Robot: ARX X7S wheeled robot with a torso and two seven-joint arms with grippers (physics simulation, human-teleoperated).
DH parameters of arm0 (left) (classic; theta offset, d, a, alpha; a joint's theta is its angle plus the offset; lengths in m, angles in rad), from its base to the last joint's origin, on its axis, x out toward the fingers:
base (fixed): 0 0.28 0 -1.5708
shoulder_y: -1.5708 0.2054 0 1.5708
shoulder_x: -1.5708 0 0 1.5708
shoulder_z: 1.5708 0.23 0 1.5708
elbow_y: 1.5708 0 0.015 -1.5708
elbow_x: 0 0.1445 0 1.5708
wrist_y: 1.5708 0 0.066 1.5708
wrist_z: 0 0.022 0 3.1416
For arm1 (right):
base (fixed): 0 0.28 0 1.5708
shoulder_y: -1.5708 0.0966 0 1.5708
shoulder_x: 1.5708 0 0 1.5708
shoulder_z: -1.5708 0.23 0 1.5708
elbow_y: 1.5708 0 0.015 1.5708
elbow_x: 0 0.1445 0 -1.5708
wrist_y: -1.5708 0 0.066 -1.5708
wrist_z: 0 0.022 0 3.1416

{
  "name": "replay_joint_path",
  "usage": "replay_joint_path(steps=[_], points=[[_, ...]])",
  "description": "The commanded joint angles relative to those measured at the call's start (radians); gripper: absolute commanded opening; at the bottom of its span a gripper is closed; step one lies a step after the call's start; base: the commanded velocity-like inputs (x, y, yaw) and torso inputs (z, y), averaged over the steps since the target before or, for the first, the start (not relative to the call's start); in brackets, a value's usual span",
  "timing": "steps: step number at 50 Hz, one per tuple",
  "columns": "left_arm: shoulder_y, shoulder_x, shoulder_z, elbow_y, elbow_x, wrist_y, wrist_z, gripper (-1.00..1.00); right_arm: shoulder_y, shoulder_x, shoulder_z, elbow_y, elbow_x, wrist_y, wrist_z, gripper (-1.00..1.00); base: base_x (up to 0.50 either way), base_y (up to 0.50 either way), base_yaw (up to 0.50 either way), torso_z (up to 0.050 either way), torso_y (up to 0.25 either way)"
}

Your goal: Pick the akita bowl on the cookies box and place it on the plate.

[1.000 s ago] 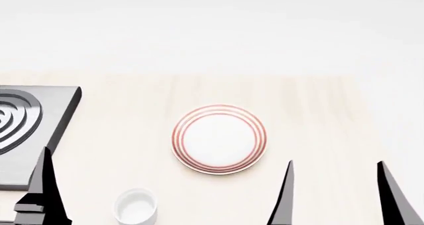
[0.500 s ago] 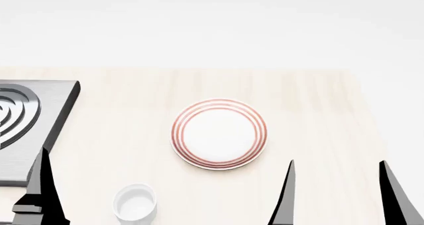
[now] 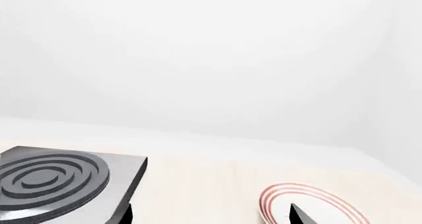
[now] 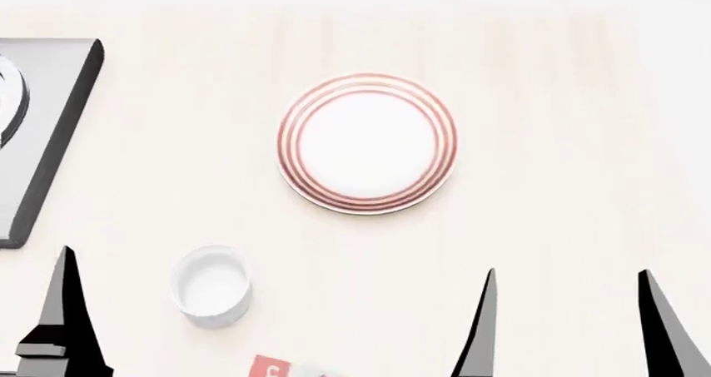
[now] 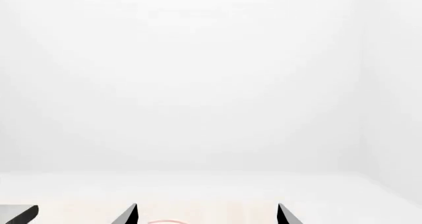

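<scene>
While the plate (image 4: 367, 143) lies bare at upper centre of the head view, a stove burner (image 4: 33, 127) fills the upper left edge and a small white cup (image 4: 211, 284) stands at lower left. A red corner of the cookies box (image 4: 270, 367) peeks at the bottom edge; the akita bowl is out of view. The right gripper (image 4: 567, 327) is spread, holding nothing. The left gripper (image 4: 62, 327) is spread too.

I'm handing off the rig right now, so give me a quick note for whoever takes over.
Right gripper: open, empty, high over the table.
Left gripper: only one finger shows in the head view; open in its wrist view.
Plate: bare, mid-table; a white cup sits nearer the robot, a stove to the left.
Cookies box: just a red corner at the head view's bottom edge.
Bowl: not in view.
Done: nothing.
Left: find the bowl, grasp it, set it on the plate.
</scene>
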Motion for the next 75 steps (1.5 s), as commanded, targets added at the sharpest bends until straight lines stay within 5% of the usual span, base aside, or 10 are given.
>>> replay_joint_path(steps=[1,26,41,51,61,75], points=[[0.0,-0.004,0.002,0.001,-0.001,0.004,-0.005,1.0,0.0,0.005,-0.001,0.0,0.002,-0.003,0.004,1.0,0.0,0.0,0.0,0.0,-0.25],[-0.029,-0.009,0.003,0.009,-0.028,-0.068,-0.049,1.0,0.017,0.022,-0.001,-0.002,0.04,0.035,0.014,1.0,0.0,0.0,0.0,0.0,-0.225],[-0.088,-0.058,-0.026,0.047,-0.054,-0.241,-0.115,1.0,0.195,0.234,0.024,-0.181,0.225,0.539,0.057,1.0,0.0,0.0,0.0,0.0,0.0],[-0.116,-0.093,-0.09,0.063,-0.084,-0.293,-0.148,1.0,0.409,0.369,0.038,-0.296,0.5,0.833,0.124,1.0,0.0,0.0,0.0,0.0,0.0],[-0.148,-0.115,-0.125,0.08,-0.09,-0.323,-0.176,1.0,0.709,0.599,-0.167,-0.292,0.949,0.832,0.241,1.0,0.0,0.0,0.0,0.0,0.0],[-0.156,-0.123,-0.12,0.089,-0.094,-0.337,-0.184,1.0,1.029,0.618,-0.323,-0.298,1.402,0.994,0.305,1.0,0.0,0.0,0.0,0.0,0.0]])
